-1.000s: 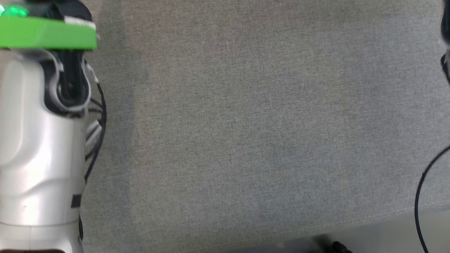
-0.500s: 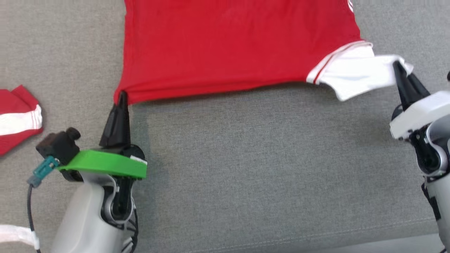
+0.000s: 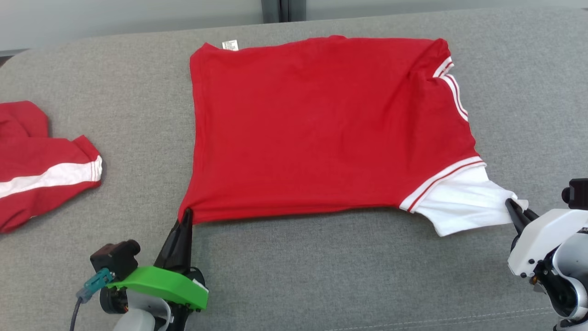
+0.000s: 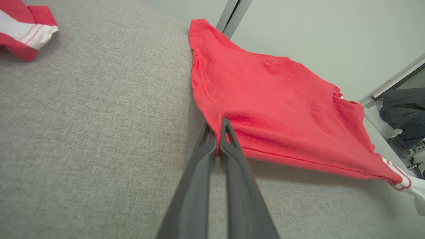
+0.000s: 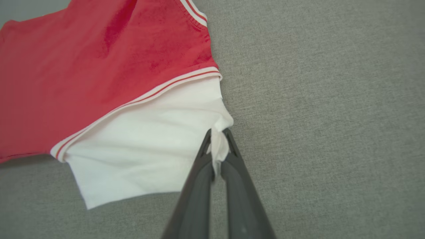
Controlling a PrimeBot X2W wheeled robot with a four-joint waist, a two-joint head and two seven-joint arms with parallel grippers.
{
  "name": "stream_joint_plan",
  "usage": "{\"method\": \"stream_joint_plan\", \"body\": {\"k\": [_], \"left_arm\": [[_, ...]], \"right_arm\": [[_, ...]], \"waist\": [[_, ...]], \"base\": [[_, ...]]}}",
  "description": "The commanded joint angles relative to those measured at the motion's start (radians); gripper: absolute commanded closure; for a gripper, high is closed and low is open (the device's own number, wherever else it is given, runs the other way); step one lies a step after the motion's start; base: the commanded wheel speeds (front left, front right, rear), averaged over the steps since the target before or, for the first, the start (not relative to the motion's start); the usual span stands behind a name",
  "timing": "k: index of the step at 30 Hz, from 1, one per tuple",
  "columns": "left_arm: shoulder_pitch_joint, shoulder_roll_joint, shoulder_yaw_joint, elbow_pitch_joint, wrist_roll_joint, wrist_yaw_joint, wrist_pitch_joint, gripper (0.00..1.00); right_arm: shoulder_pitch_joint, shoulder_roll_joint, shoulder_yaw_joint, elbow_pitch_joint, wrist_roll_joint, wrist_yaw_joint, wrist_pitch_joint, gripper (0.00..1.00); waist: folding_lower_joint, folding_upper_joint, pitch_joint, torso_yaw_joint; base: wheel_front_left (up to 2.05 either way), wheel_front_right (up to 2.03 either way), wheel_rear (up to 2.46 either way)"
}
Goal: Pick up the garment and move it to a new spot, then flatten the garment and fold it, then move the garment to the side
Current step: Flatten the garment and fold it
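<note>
Shirt (image 3: 321,128), red with white sleeves, lies spread sideways near the middle of a grey cushion (image 3: 321,276), sleeves toward the robot's right.

A second ago the head view looked down on bare cushion and a pale forearm. Half a second ago it caught only the shirt's near edge. Now it takes in the whole shirt, so the camera has lifted; the cloth itself has been drawn toward the robot. Both grips look the same as half a second ago.

For the task, this suggests the flattening step is under way. The body lies mostly smooth and the near edge runs fairly straight between the two grippers. No fold is made yet.

The left gripper (image 3: 186,215) has its fingers pressed together, pinching the near left corner of the red hem. In the left wrist view a sliver of red cloth sits between the tips.

The right gripper (image 3: 511,204) is also clamped tight, on the outer edge of the near white sleeve (image 3: 459,204). In the right wrist view a small bunch of white fabric is squeezed between the tips.

A second red and white garment (image 3: 41,165) lies crumpled at the far left, well apart from the shirt.
</note>
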Motion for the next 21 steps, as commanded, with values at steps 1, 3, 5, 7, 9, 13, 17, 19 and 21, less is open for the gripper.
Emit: {"method": "stream_joint_plan", "body": {"k": [1,3,5,7,9,13,17,19,21], "left_arm": [[0.023,0.013,-0.002,0.006,0.010,-0.002,0.006,1.00],[0.038,0.019,-0.010,0.010,0.007,-0.002,0.016,1.00],[0.050,0.025,-0.016,0.012,0.011,0.001,0.024,1.00],[0.069,0.032,-0.023,0.015,0.012,0.007,0.037,1.00],[0.082,0.037,-0.025,0.014,0.013,0.017,0.048,1.00],[0.103,0.053,-0.026,0.000,0.007,0.027,0.064,1.00],[0.118,0.068,-0.031,-0.013,0.012,0.037,0.082,1.00],[0.125,0.077,-0.036,-0.021,0.017,0.047,0.095,1.00],[0.131,0.083,-0.038,-0.032,0.017,0.055,0.107,1.00]], "right_arm": [[0.020,0.011,-0.018,-0.029,-0.018,-0.001,0.014,1.00],[0.041,0.028,-0.030,-0.058,-0.041,-0.001,0.035,1.00],[0.061,0.043,-0.033,-0.075,-0.051,-0.001,0.061,1.00],[0.087,0.056,-0.038,-0.096,-0.058,-0.001,0.101,1.00],[0.106,0.064,-0.048,-0.106,-0.073,-0.001,0.126,1.00],[0.128,0.080,-0.060,-0.125,-0.083,-0.001,0.155,1.00],[0.146,0.091,-0.051,-0.125,-0.080,-0.001,0.184,1.00],[0.155,0.094,-0.044,-0.130,-0.071,-0.001,0.212,1.00],[0.159,0.095,-0.046,-0.141,-0.068,-0.001,0.229,1.00]], "waist": [[0.0001,0.0000,-0.027,0.007],[0.0001,0.0000,-0.034,0.007],[0.0001,0.0000,-0.041,0.008],[0.0001,0.0000,-0.050,0.008],[0.0001,0.0000,-0.056,0.007],[0.0001,0.0000,-0.063,0.006],[0.0001,0.0000,-0.067,0.006],[0.0001,0.0000,-0.067,0.006],[0.0001,0.0000,-0.067,0.006]], "base": [[0.00,0.00,0.00],[0.00,0.00,0.00],[0.00,0.00,0.00],[0.00,0.00,0.00],[0.00,0.00,0.00],[0.00,0.00,0.00],[0.00,0.00,0.00],[0.00,0.00,0.00],[0.00,0.00,0.00]]}}
